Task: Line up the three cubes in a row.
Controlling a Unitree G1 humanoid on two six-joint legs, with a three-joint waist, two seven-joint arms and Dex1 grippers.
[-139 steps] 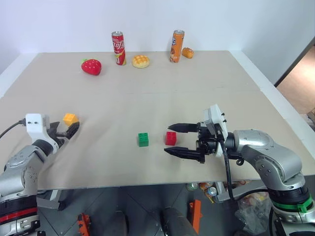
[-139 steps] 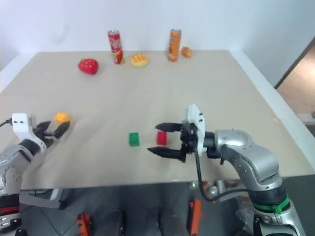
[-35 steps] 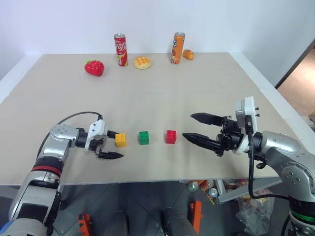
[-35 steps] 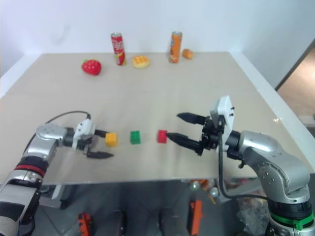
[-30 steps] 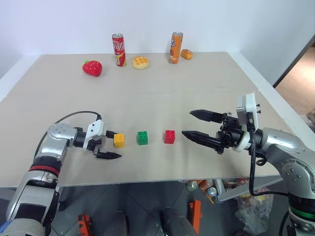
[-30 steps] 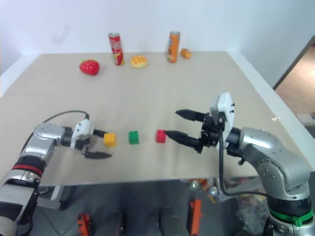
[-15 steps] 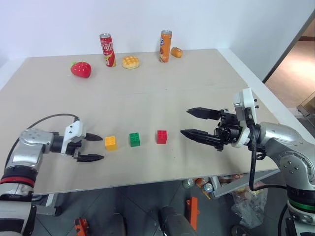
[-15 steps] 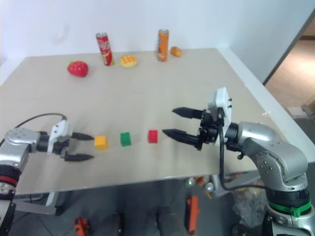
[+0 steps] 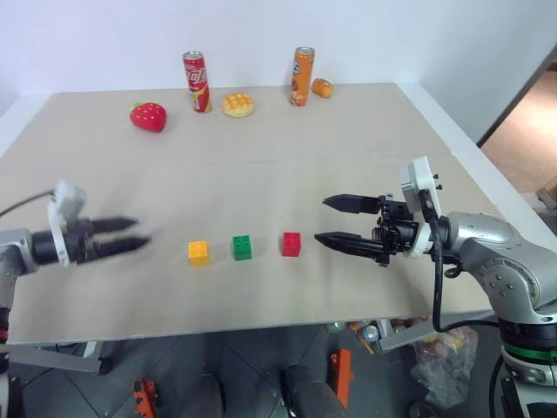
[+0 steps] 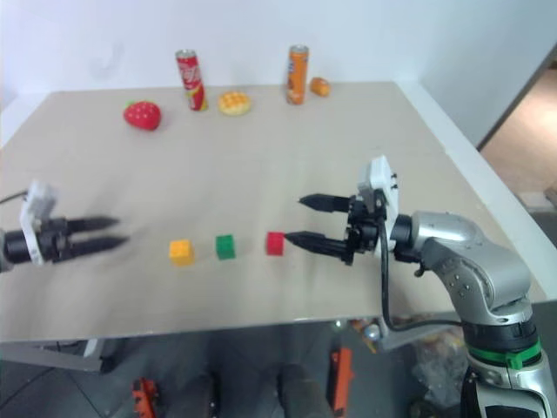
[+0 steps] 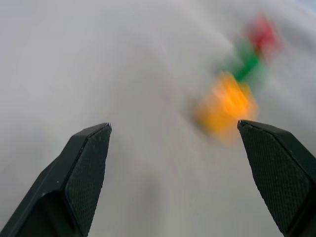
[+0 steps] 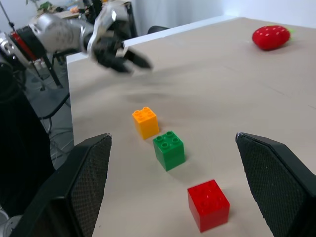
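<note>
Three small studded cubes sit in a row near the table's front: yellow-orange (image 9: 198, 252), green (image 9: 242, 247) and red (image 9: 291, 244), evenly spaced and apart. My left gripper (image 9: 135, 233) hovers well to the left of the yellow-orange cube, pointing toward it, open and empty. My right gripper (image 9: 322, 219) stands just right of the red cube, open, nothing between its fingers. The right wrist view looks along the row: red (image 12: 208, 204), green (image 12: 169, 149), yellow-orange (image 12: 145, 122), with the left gripper (image 12: 136, 60) beyond. In the left wrist view the cubes are blurred, yellow-orange (image 11: 227, 104) nearest.
At the table's far side stand a red toy strawberry (image 9: 149, 116), a red can (image 9: 196, 81), a tan bun (image 9: 238, 104), an orange can (image 9: 302, 76) and a small bread roll (image 9: 323, 87). The table's front edge (image 9: 261, 326) lies close below the cubes.
My left gripper has drawn back to the left and upward, away from the yellow-orange cube, and rolled. The right gripper and the green and red cubes stayed put, while the yellow-orange cube was set into the row beside the green one; the camera shifted.
</note>
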